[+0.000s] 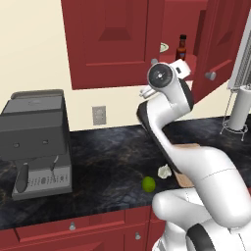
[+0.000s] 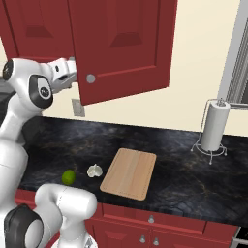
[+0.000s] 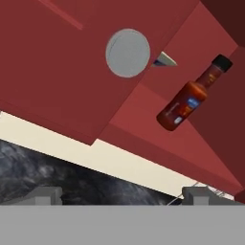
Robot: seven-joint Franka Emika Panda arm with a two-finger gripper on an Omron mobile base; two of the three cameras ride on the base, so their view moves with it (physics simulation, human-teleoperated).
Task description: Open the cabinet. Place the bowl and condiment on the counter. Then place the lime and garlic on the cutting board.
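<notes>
I had the end effector [image 3: 122,196] raised in front of the dark red upper wall cabinet [image 1: 110,39], its two dark fingertips [image 3: 45,195] spread wide with nothing between them. From the hand camera, rolled to one side, I looked past a round silver knob [image 3: 127,52] on the door's edge into the open cabinet, where the small slim bottle of reddish-brown sauce with a black cap [image 3: 191,94] stood on the shelf, well apart from the fingers. A pale sliver of the cream-white bowl [image 3: 165,59] peeked out behind the knob.

From the left base camera, the wrist sat just below the cabinet's bottom edge, the forearm climbing steeply from a bent elbow over the tabletop [image 1: 108,157]. The right-hand door [image 2: 123,46] was swung out toward me.

Down on the dark black marbled stone, the small round yellow-green lime [image 2: 68,177] and the white lumpy garlic bulb [image 2: 95,170] lay near each other, the garlic just beside the light-brown wooden cutting board [image 2: 130,172]. A grey coffee machine [image 1: 37,139] stood to the left, a paper towel holder [image 2: 214,127] to the right.
</notes>
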